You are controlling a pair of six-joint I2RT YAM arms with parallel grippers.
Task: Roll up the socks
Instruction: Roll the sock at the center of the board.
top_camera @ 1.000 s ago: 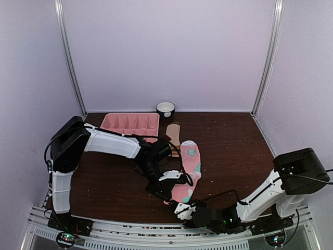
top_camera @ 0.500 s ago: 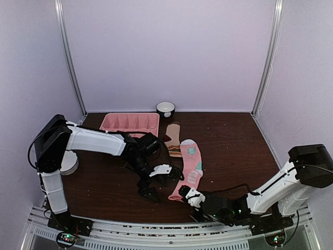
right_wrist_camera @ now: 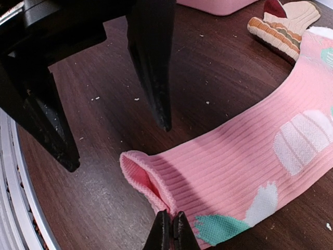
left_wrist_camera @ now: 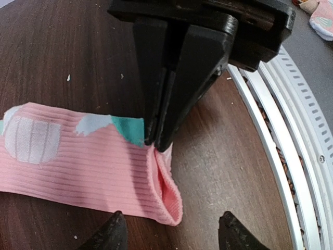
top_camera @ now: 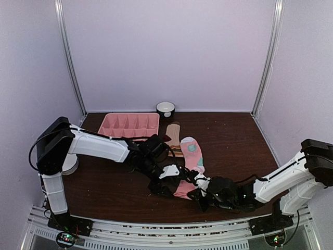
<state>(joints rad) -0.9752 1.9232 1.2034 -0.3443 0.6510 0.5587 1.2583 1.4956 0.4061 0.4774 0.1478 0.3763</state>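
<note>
The pink sock (top_camera: pixel 190 159) with teal and white patches lies flat on the dark table, its cuff toward the near edge. My right gripper (right_wrist_camera: pixel 169 233) is shut, pinching one side of that open cuff (right_wrist_camera: pixel 139 172). It shows too in the top view (top_camera: pixel 192 189). My left gripper (left_wrist_camera: pixel 174 235) is open, its two fingertips (left_wrist_camera: pixel 115 232) straddling the cuff end (left_wrist_camera: pixel 167 197) from the opposite side without gripping it. In the top view the left gripper (top_camera: pixel 166 186) sits just left of the cuff. The tan striped sock (top_camera: pixel 174 136) lies behind the pink one, touched by neither gripper.
A pink divided tray (top_camera: pixel 130 124) stands at the back left, with a small bowl (top_camera: pixel 165 108) against the rear wall. A white round object (top_camera: pixel 69 163) sits by the left arm's base. The metal rail (left_wrist_camera: pixel 291 156) of the near table edge runs close beside the cuff.
The right gripper has carried the pinched cuff away from the near edge, toward the table's middle. The left gripper opened, swung left, then came back to the cuff.
</note>
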